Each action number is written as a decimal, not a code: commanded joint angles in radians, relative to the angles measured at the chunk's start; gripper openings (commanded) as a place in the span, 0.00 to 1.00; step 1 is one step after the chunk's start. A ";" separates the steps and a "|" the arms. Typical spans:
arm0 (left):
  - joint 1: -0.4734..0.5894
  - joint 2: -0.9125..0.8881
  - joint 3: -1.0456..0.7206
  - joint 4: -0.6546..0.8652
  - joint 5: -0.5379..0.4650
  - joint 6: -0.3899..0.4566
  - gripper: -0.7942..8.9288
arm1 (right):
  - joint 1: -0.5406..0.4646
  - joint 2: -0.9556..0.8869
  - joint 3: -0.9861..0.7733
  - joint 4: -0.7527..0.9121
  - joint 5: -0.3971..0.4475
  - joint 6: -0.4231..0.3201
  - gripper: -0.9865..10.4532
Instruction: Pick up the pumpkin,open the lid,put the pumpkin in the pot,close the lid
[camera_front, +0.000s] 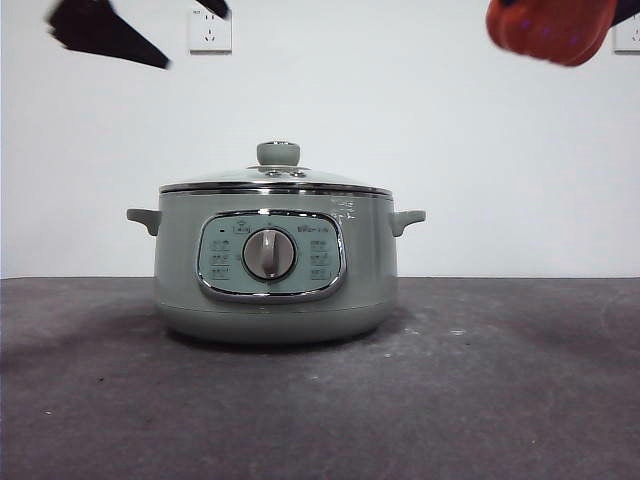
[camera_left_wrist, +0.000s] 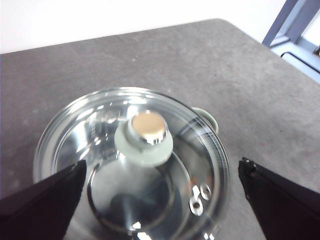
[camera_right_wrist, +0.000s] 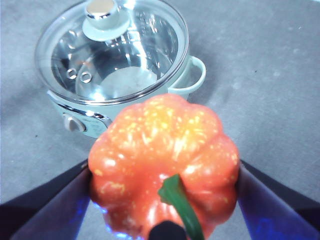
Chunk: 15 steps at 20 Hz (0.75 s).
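Orange pumpkin (camera_right_wrist: 165, 165) is clamped btwn the right hand's (camera_right_wrist: 165, 200) two jaws, held high in the air off to the side of the pot (camera_front: 275, 265), green stem (camera_right_wrist: 181, 206) facing the wrist cam. Left hand (camera_left_wrist: 160, 200) hangs above and to the left of the lid (camera_left_wrist: 132, 160), jaws spread wide w/ nothing in them, still well clear of the knob (camera_left_wrist: 145, 135). Glass lid's on the sage-green pot, which sits mid table (camera_front: 500, 400). Wall socket (camera_front: 210, 30) behind.
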 joint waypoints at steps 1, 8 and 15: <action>-0.028 0.105 0.081 0.004 -0.033 0.051 0.82 | 0.002 -0.025 0.001 -0.009 -0.001 0.013 0.08; -0.069 0.329 0.202 0.037 -0.084 0.076 0.82 | 0.002 -0.045 0.001 -0.040 -0.001 0.013 0.08; -0.107 0.406 0.202 0.066 -0.120 0.097 0.82 | 0.002 -0.045 0.001 -0.042 -0.001 0.017 0.08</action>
